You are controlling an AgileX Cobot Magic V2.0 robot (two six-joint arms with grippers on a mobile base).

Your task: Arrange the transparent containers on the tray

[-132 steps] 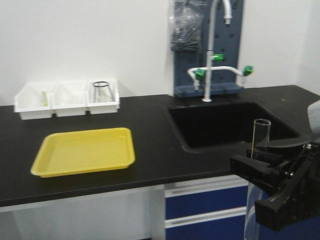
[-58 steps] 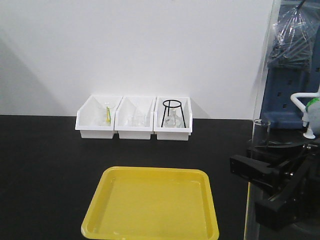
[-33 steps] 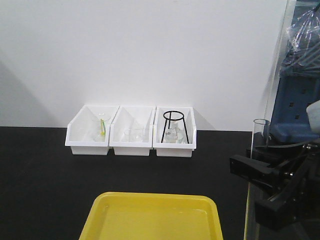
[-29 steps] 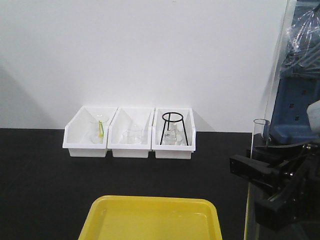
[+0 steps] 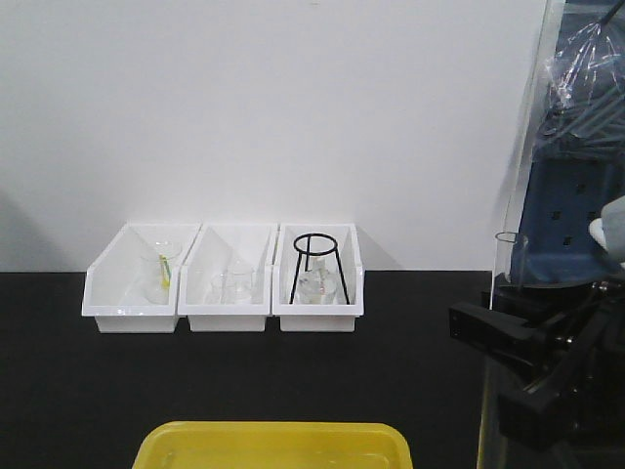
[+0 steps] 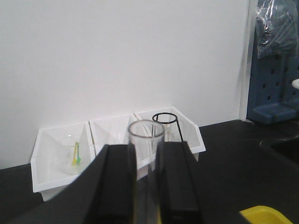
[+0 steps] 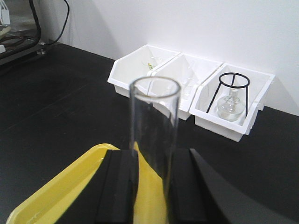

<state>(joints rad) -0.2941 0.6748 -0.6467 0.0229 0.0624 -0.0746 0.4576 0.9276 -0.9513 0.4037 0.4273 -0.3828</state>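
Left hand (image 6: 145, 191) is clamped on a tube (image 6: 145, 140), right hand (image 7: 153, 191) on a second tube (image 7: 154, 116) by the tray (image 7: 60, 193). Thin slick glass, light but breakable I'd say: squeeze gently mid-body, never the rim.

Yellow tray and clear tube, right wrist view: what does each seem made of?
The bright yellow tray looks like glossy moulded plastic: uniform colour, rounded raised rim. The tall clear tube seems glass, perhaps clear plastic: see-through wall, dark-edged round rim.
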